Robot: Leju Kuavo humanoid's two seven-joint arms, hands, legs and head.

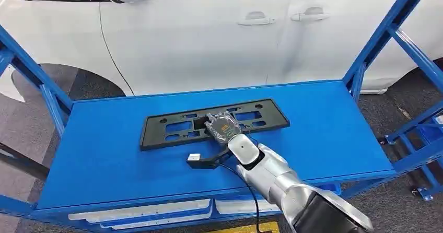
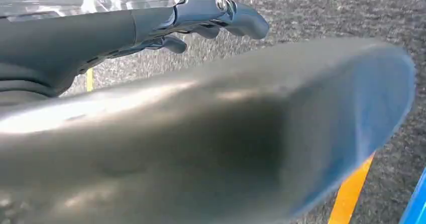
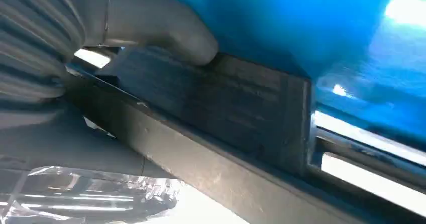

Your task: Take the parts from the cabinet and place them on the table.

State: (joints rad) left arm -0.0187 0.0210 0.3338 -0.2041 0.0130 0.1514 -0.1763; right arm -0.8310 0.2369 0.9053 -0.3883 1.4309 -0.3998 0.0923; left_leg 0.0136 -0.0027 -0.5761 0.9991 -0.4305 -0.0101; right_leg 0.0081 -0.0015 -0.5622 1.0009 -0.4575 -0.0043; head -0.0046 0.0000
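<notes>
A long black plate-holder part (image 1: 172, 127) with several cut-outs lies flat on the blue table (image 1: 104, 154), slightly left of centre. My right hand (image 1: 223, 124) sits on the middle of its near edge. In the right wrist view the grey thumb (image 3: 166, 30) presses on the part's black face (image 3: 236, 103), and the part's edge runs between the thumb and the rest of the hand. My left hand (image 2: 201, 20) hangs over grey floor and holds nothing, its fingers loosely apart.
A white car (image 1: 209, 34) stands close behind the table. Blue rack posts rise at the table's left (image 1: 31, 76) and right (image 1: 381, 39) ends, with more blue framing (image 1: 418, 139) at the right. White trays (image 1: 146, 212) sit under the front edge. A yellow floor line (image 2: 351, 189) runs nearby.
</notes>
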